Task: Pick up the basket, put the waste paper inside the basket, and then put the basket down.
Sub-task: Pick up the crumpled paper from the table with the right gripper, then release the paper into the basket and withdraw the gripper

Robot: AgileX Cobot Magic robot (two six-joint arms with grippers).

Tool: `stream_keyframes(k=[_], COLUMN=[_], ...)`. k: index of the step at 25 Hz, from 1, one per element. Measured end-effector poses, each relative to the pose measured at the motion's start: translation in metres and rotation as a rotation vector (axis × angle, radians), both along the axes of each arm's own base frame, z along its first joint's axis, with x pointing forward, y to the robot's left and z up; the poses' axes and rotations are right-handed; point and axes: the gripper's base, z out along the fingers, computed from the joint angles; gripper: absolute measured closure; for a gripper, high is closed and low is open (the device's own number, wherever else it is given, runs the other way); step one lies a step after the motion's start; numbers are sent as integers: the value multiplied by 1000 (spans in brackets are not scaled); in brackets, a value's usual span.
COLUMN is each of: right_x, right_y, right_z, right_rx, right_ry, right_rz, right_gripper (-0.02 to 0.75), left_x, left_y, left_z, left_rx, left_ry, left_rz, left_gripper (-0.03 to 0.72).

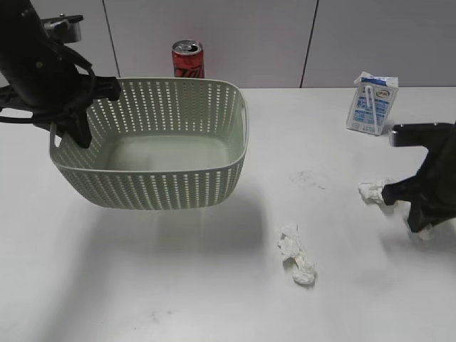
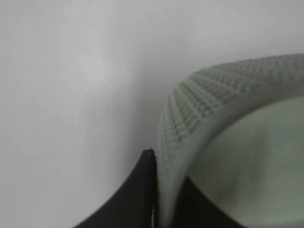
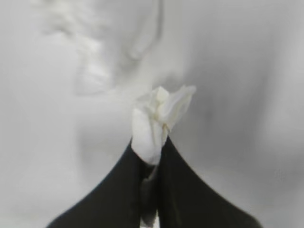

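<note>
The pale green basket [image 1: 164,189] hangs tilted above the white table, casting a shadow below it. My left gripper [image 1: 75,128] is shut on its left rim; the left wrist view shows the jaws [image 2: 164,190] pinching the basket's slotted wall [image 2: 199,104]. The basket is empty inside. My right gripper [image 1: 420,224] is at the right edge, shut on a wad of waste paper [image 3: 159,121] that sticks out between the fingertips [image 3: 152,152]. A second wad [image 1: 373,191] lies just left of that gripper. A third wad [image 1: 296,258] lies in the middle front.
A red soda can [image 1: 188,59] stands behind the basket by the back wall. A blue-and-white milk carton [image 1: 372,104] stands at the back right. A faint smudge marks the table between the basket and the carton.
</note>
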Motion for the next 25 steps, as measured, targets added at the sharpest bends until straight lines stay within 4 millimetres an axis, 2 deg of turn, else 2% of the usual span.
stream_keyframes(k=[3, 8, 11, 13, 15, 17, 20, 22, 25], right_x=[-7, -23, -30, -32, -29, -25, -16, -10, -5], right_y=[31, 111, 157, 183, 204, 222, 244, 257, 266], right_z=[42, 131, 168, 184, 193, 192, 176, 158, 136], right_rx=[25, 137, 231, 300, 363, 405, 428, 429, 422], right_ry=[-136, -463, -608, -678, -720, -726, -683, -628, -552], right_rz=[115, 401, 514, 553, 564, 569, 589, 621, 642], right_gripper=[714, 717, 717, 717, 717, 717, 675, 568, 288], left_x=[0, 1, 1, 1, 1, 1, 1, 1, 1], left_y=[0, 0, 0, 0, 0, 0, 0, 0, 0], left_z=[0, 0, 0, 0, 0, 0, 0, 0, 0], left_rx=[0, -1, -3, -3, -3, -3, -3, -3, -3], left_ry=[1, -3, -6, -7, -7, -7, -7, -7, -7], left_rz=[0, 0, 1, 1, 1, 1, 1, 1, 1], left_gripper=[688, 688, 688, 688, 688, 688, 688, 688, 688])
